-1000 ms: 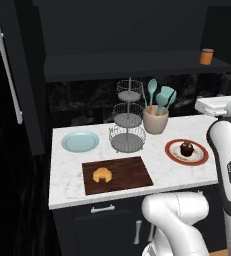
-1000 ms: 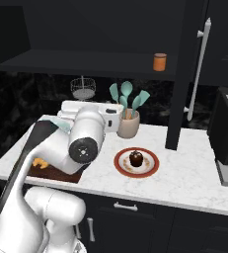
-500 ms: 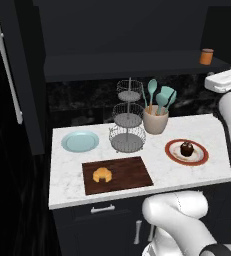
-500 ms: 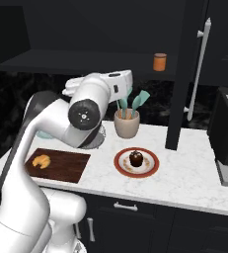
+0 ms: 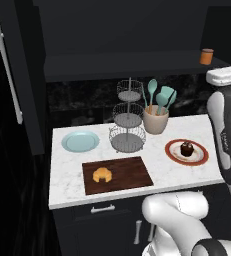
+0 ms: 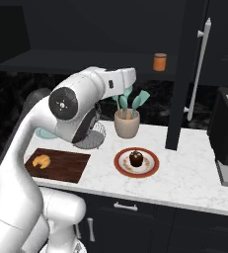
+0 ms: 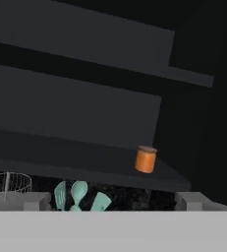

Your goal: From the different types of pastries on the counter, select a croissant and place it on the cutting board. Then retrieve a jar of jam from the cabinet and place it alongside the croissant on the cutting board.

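Crescent croissant (image 5: 102, 175) on flat wooden cutting board (image 5: 132, 174)

The jar of jam (image 7: 145, 159) stands alone on the cabinet (image 7: 85, 157) shelf, with bare shelf beside it. Below it, teal utensils (image 7: 78, 194) rise from the crock (image 6: 126, 124).

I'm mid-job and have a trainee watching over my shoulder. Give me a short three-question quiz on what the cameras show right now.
1. True or false: the croissant lies on the cutting board.
2. Where is the jar of jam? A) on the cabinet shelf B) on the cutting board C) in the utensil crock
3. What sits on the red-rimmed plate?

Key: 1 true. 2 A: it stands upright near the shelf's right end, untouched. 3 the chocolate cake.
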Tool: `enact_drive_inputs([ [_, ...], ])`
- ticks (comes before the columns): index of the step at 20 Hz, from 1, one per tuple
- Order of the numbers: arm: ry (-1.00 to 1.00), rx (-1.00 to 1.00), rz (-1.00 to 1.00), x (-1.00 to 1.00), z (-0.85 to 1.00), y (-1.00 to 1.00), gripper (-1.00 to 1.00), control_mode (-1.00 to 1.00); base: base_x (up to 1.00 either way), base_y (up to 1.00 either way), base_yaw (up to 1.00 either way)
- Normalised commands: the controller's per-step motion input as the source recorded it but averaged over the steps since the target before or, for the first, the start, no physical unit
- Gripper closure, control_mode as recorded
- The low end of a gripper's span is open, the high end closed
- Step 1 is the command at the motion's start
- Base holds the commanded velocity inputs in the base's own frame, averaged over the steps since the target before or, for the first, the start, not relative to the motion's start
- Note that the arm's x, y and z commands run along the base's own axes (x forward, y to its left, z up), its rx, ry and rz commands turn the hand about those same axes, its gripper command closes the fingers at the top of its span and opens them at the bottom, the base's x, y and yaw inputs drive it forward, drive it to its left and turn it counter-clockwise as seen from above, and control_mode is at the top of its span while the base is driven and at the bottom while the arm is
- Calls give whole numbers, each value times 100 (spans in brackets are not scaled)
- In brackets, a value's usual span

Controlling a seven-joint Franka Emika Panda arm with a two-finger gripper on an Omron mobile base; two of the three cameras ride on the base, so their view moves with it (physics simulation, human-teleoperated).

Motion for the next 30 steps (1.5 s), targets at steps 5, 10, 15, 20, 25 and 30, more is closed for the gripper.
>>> enact_drive_inputs([
  [5,-1,0,-42,14,0,0,-100,-100,0,0,0],
  [10,0,0,-7,2,0,0,-100,-100,0,0,0],
  [15,4,0,3,36,0,0,-100,-100,0,0,0],
  [20,16,0,7,59,0,-1,-100,-100,0,0,0],
  [25,8,4,7,26,0,-22,-100,-100,0,0,0],
  [30,0,2,0,0,0,-17,-100,-100,0,0,0],
])
